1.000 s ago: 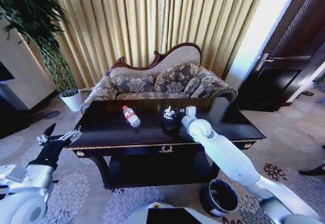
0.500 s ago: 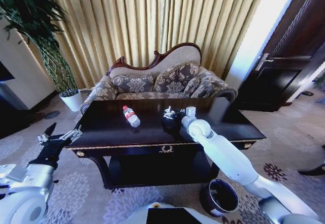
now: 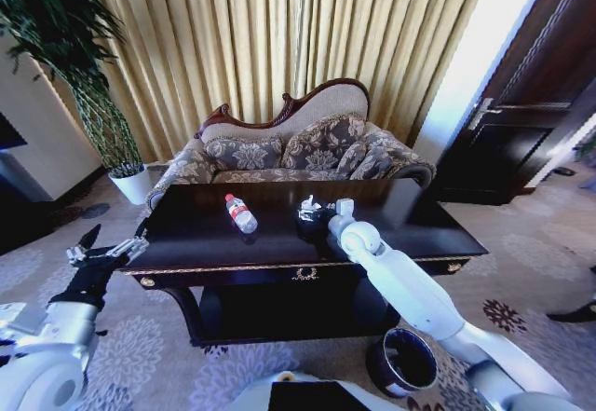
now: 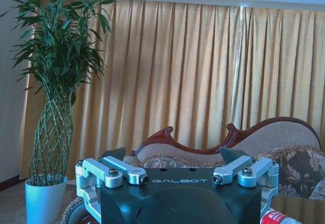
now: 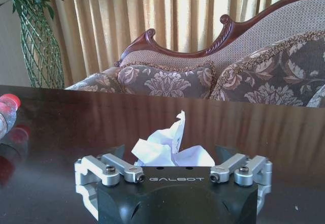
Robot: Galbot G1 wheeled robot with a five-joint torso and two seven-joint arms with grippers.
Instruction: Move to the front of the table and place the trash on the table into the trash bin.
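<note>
From the head camera, the right gripper (image 3: pixel 312 213) reaches over the table (image 3: pixel 391 208), beside a clear plastic bottle (image 3: pixel 240 213); the trash bin (image 3: pixel 402 361) stands on the carpet below, and the left gripper (image 3: pixel 104 249) hovers spread open off the table's left end. In the right wrist view, the jaws stand open around crumpled white paper (image 5: pixel 170 150), not pinching it.

The right arm is stretched forward, its end effector (image 3: pixel 311 210) spread open. The left end effector (image 3: pixel 104 249) is held raised, fingers apart.
</note>
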